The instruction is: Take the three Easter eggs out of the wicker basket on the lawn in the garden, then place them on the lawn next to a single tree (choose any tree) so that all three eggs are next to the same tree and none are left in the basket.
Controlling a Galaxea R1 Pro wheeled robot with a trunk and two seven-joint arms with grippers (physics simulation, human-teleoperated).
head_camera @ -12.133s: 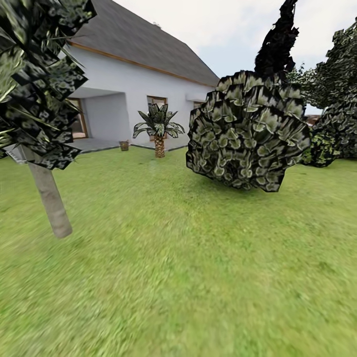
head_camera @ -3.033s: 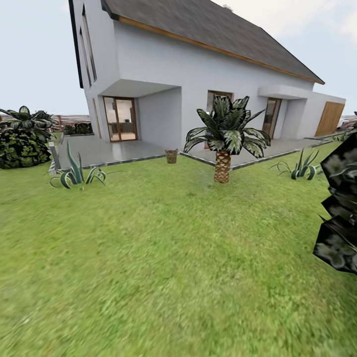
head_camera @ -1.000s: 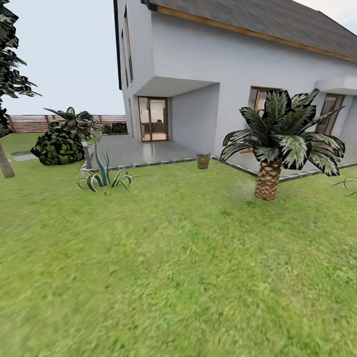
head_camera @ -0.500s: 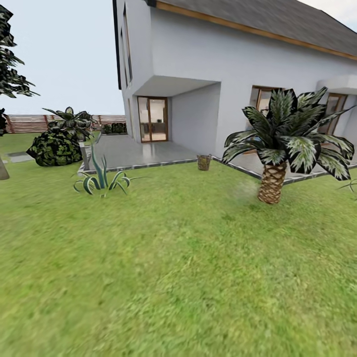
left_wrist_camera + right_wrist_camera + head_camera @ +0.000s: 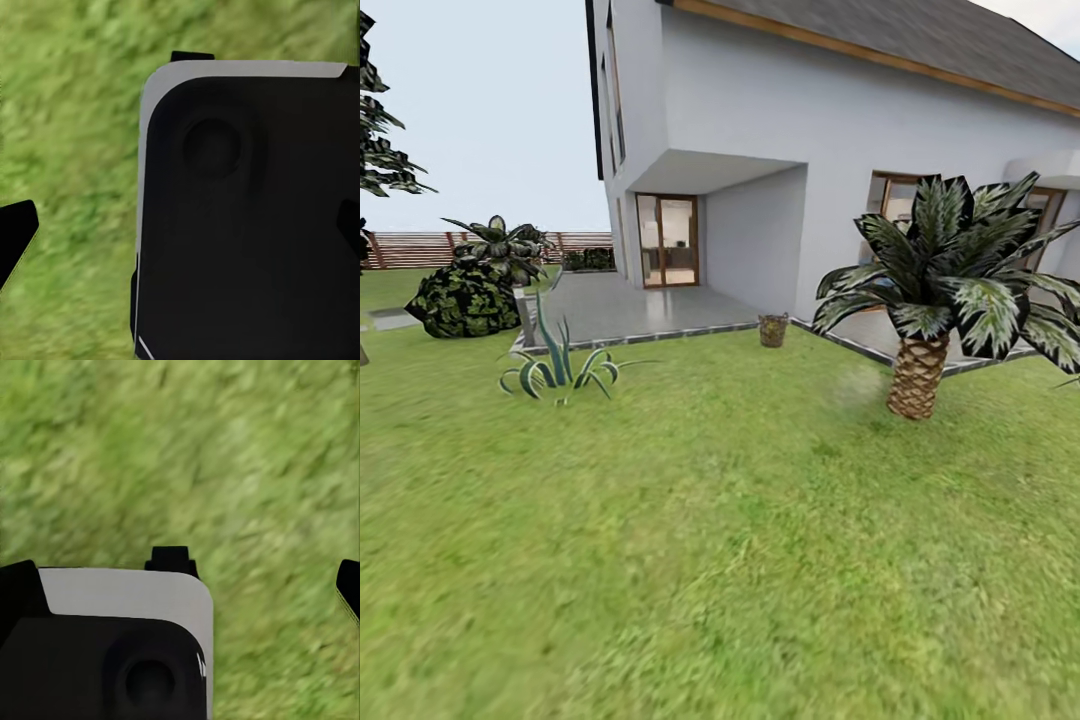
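Note:
The wicker basket [image 5: 772, 329] stands far off, small and brown, on the lawn [image 5: 720, 520] at the edge of the grey paving by the white house. At this distance the Easter eggs cannot be made out. Dark foliage of a tree [image 5: 375, 130] juts in at the far left edge. In the left wrist view my left gripper [image 5: 180, 229] hangs open over grass, its black fingertips [image 5: 15, 234] at the picture's two sides, with a black, grey-edged part of the robot behind it. In the right wrist view my right gripper [image 5: 184, 585] is open over grass too, holding nothing.
A palm [image 5: 917, 375] with a scaly trunk grows right of the basket. A spiky agave [image 5: 557, 366] sits on the left, a dark bush [image 5: 465, 297] behind it, and a slatted fence [image 5: 420, 248] beyond. Open grass stretches from me to the paving [image 5: 630, 310].
The whole head view has shifted as the robot rolls on: palm, basket and house sit slightly nearer and lower in the picture. The things themselves have not moved.

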